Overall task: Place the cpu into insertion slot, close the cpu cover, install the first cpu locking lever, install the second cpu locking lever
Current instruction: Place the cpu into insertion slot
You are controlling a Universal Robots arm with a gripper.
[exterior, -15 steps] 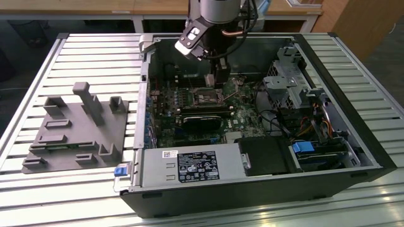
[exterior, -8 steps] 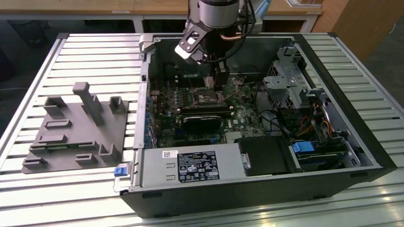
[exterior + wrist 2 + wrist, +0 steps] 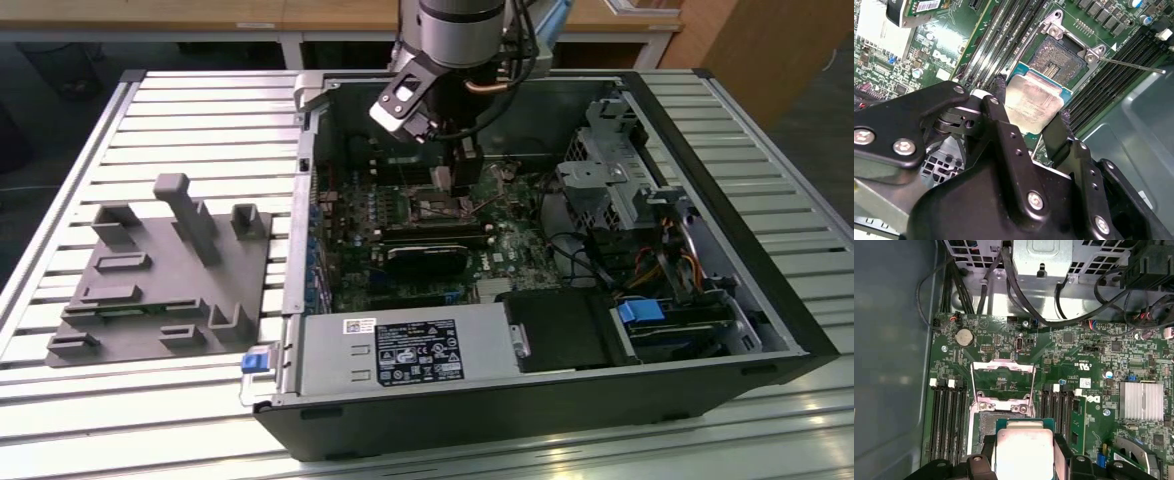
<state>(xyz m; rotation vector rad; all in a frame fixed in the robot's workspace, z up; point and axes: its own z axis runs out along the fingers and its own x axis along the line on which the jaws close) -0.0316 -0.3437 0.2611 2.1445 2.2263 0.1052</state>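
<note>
While claw [image 3: 1030, 112] grips cpu [image 3: 1035, 97] near insertion slot [image 3: 1056, 57], cpu cover [image 3: 1003, 365] stands open.

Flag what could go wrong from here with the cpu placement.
1. The cpu is pinched by only two edges in the jaws and is not yet in the insertion slot. A skewed or early release could damage the exposed contacts.
2. The open cpu cover and the thin lever lie close by, so the jaws might snag them going down.

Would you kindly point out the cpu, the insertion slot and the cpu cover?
cpu [image 3: 1034, 102]: second wrist view, its silver top.
insertion slot [image 3: 1053, 59]: second wrist view, its dark centre.
cpu cover [image 3: 1002, 366]: first wrist view, its silver frame bar.
</note>
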